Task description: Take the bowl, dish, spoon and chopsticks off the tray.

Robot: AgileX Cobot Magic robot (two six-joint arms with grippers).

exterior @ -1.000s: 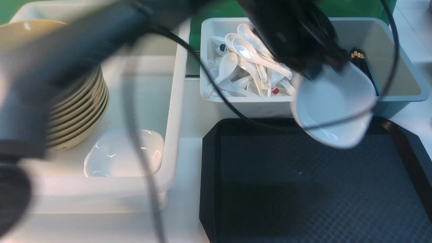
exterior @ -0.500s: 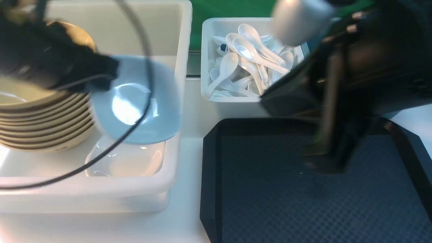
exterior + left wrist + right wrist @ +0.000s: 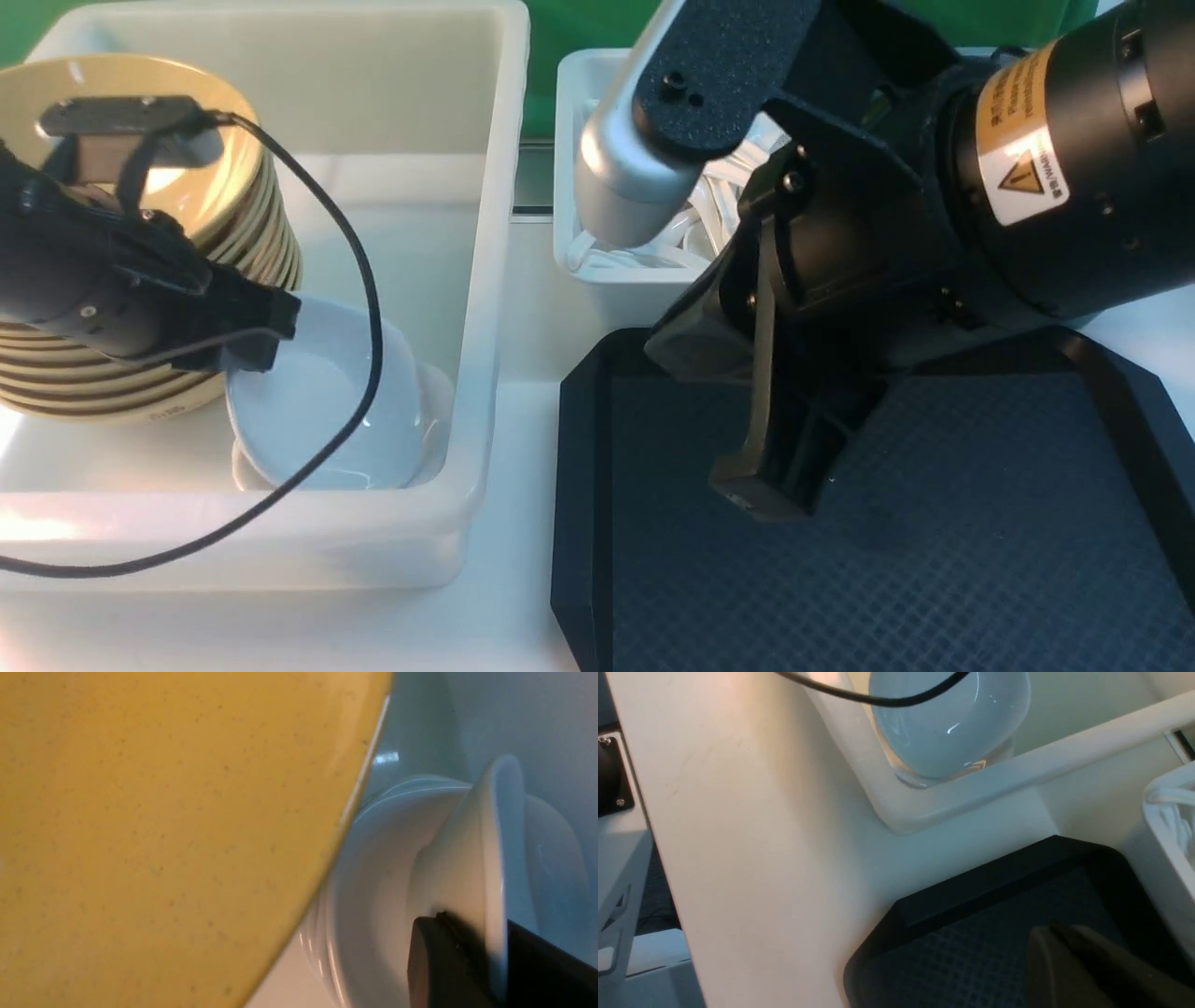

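Placing step: the left tool grasps the dish, tilted over another dish in the tub, left of frame. The right tool is clenched above the tray; next, presumably, gentle lowering and release.

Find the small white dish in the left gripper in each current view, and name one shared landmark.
Front: lower left, the tilted dish at the gripper.
Left wrist: right of centre, rim nearly edge-on.
Right wrist: top, just right of centre.
Shared landmark: the white dish beneath it, partly covered.
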